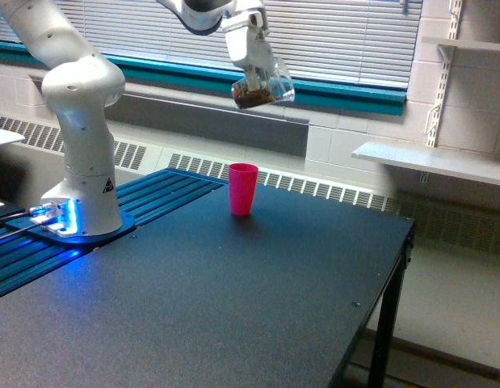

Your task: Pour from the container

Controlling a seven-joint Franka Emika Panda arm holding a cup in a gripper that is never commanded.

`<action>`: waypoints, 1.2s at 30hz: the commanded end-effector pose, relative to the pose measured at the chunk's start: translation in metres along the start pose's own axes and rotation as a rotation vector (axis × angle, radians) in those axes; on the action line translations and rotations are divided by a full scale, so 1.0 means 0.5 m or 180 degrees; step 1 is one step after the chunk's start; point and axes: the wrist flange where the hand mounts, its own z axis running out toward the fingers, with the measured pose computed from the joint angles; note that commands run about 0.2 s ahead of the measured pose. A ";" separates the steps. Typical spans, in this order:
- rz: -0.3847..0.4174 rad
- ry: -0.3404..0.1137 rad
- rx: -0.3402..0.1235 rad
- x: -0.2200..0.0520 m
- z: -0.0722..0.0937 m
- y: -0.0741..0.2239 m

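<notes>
High above the table, my gripper (256, 77) is shut on the container (265, 86), a small clear plastic cup with brown granular bits lying in its lower part. The cup is tilted, its mouth pointing toward the exterior view's right. An opaque pink cup (242, 188) stands upright on the dark table (233, 299), well below the container and slightly to the exterior view's left of it. Nothing is falling out of the container.
The arm's white base (81, 153) stands at the exterior view's left on a blue slatted platform (144, 202). Behind the table run a window with blinds and a teal sill (338, 93). A white shelf (431, 162) projects from the wall at the right. The table's right edge drops to the floor.
</notes>
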 end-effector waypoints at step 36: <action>-0.0032 -0.0538 -0.0269 -0.266 0.076 -0.004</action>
